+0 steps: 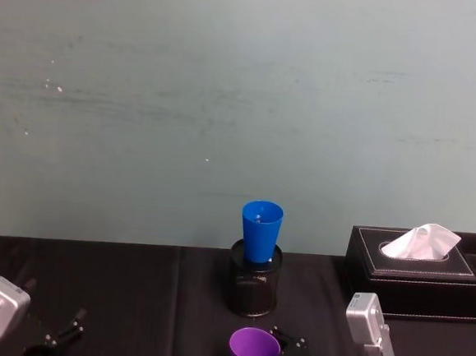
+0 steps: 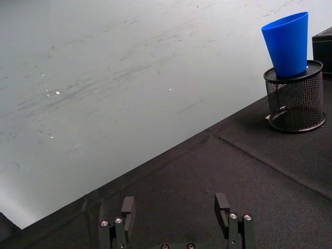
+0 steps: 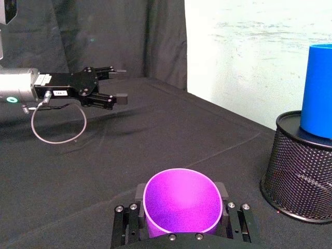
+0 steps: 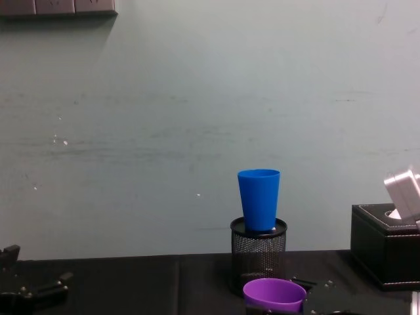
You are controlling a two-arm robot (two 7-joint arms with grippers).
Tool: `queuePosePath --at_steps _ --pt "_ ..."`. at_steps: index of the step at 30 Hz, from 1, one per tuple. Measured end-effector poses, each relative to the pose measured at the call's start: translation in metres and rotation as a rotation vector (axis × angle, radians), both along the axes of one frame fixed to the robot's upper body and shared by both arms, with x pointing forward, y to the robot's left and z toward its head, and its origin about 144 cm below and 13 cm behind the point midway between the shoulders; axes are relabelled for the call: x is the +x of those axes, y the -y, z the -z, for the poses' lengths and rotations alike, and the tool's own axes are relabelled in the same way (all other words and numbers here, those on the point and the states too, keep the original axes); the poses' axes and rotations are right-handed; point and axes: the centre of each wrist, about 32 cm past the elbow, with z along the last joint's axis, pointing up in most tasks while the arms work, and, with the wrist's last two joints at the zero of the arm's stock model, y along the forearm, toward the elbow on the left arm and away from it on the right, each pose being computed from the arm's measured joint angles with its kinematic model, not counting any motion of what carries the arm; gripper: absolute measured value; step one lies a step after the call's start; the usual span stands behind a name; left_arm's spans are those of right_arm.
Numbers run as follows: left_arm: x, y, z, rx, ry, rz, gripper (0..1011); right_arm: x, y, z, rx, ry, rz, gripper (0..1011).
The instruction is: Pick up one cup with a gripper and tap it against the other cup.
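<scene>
The purple cup [image 3: 182, 199] stood upright, mouth up, at the table's [image 1: 130, 293] near edge, a little right of the middle. It sat between the fingers of the right gripper [image 3: 181, 223]. Those fingers seemed to be pressed against its two sides, though the contact itself was hard to make out.

The blue cup [image 1: 260, 229] lay straight ahead of it, toward the far edge and higher up. It was also upright, with its narrow foot resting on the closed top of an upturned black mesh pen holder [image 1: 253, 290]. The two cups were apart, with bare black cloth between them. A tap would likely mean lifting the purple cup and carrying it forward, so that its wall met the blue wall above the holder's rim. The right arm was the nearer one, and it already had the cup.

The left gripper [image 2: 175, 199] hung low over the near left corner with its fingers spread and nothing between them, well apart from both cups. A black tissue box [image 1: 416, 270] stood near the right edge, beside the holder but not touching it.

The purple cup's base was cut off, so whether it rested on the cloth or had been raised could not be told. The blue cup's foot was in view on top of the mesh.
</scene>
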Motion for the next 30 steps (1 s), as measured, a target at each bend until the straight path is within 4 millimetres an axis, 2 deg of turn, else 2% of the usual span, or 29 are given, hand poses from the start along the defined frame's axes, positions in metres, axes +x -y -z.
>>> queuePosePath --at_steps 19,27,30 --pt "0.000 0.000 0.000 0.000 0.000 0.000 1000 0.001 0.000 -0.002 0.001 0.002 -0.018 754" --pt "0.000 0.000 0.000 0.000 0.000 0.000 1000 0.002 0.000 -0.019 -0.011 0.026 -0.051 754" --pt "0.000 0.000 0.000 0.000 0.000 0.000 1000 0.003 -0.001 -0.033 -0.021 0.044 -0.057 754"
